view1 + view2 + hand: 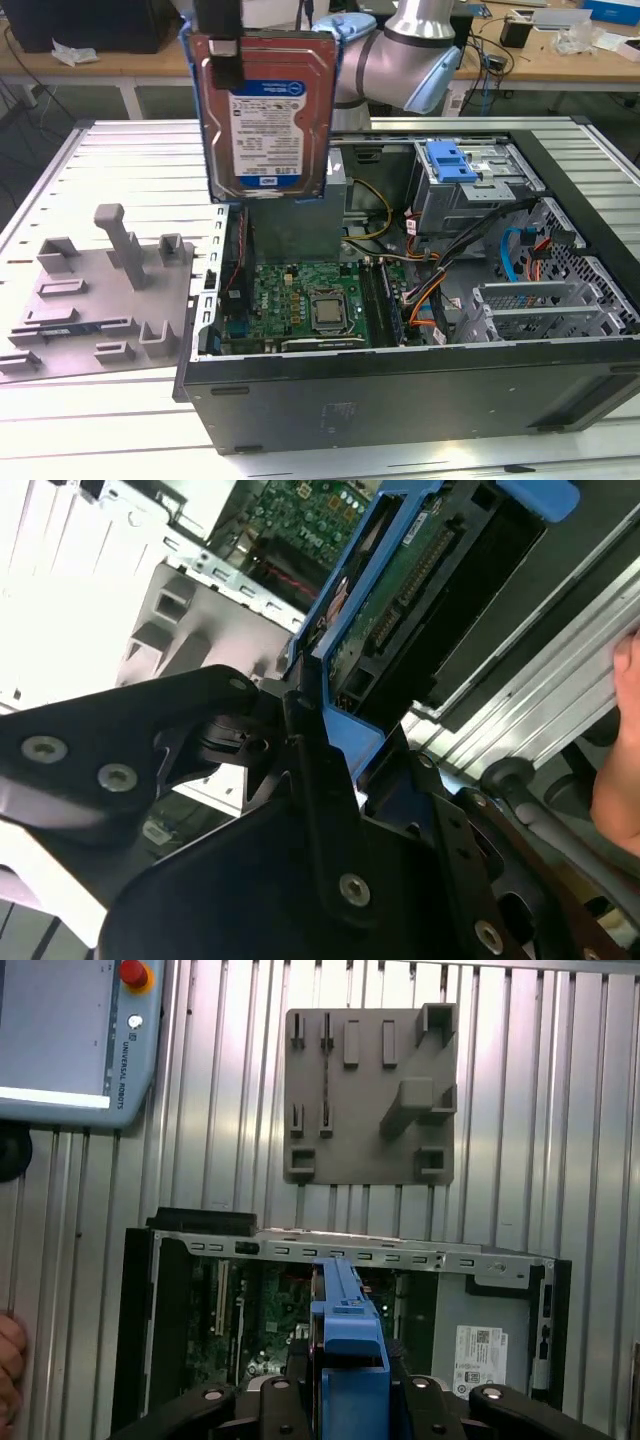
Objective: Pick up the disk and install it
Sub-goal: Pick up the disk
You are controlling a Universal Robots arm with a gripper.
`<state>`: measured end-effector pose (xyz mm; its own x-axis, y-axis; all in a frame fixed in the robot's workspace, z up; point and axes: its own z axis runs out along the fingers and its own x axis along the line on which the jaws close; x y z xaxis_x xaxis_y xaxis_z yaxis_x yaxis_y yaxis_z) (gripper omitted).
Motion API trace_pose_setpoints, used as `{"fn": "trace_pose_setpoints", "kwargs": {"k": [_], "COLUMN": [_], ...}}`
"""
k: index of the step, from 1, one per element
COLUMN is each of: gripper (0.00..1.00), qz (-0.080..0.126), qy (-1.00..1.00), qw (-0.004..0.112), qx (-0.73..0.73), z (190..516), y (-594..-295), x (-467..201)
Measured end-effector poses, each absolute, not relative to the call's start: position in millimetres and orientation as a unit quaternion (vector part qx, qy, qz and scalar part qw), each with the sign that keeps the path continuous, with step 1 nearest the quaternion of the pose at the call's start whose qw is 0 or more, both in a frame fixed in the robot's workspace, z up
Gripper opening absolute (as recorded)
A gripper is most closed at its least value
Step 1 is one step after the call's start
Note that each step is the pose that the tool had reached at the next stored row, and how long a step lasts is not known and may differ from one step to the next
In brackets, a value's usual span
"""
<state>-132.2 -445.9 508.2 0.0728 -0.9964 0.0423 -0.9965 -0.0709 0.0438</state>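
Fingers [322, 800]: clamped on disk's blue frame, one each side.
Disk [265, 115]: held upright in the air over the open case, label facing exterior camera, well clear of desk [120, 150].
Case [400, 400]: lying on desk, side open, motherboard showing.
Caddy [450, 160]: blue, on drive bay, exterior view's right.
Fixture [100, 290]: grey, on desk, just beside case, exterior view's left.
Hand [620, 760]: near desk rail.

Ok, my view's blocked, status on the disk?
Jaws shut on the disk. Disk upright, above the open computer case, not installed. A person's hand nearby.
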Motion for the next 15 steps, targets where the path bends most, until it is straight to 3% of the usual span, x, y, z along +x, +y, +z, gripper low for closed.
{"fn": "trace_pose_setpoints", "kwargs": {"k": [15], "gripper": [0.37], "qz": [0.001], "qy": [-0.681], "qw": [0.03], "qx": [0.732], "z": [508], "y": [-472], "x": [-60]}}
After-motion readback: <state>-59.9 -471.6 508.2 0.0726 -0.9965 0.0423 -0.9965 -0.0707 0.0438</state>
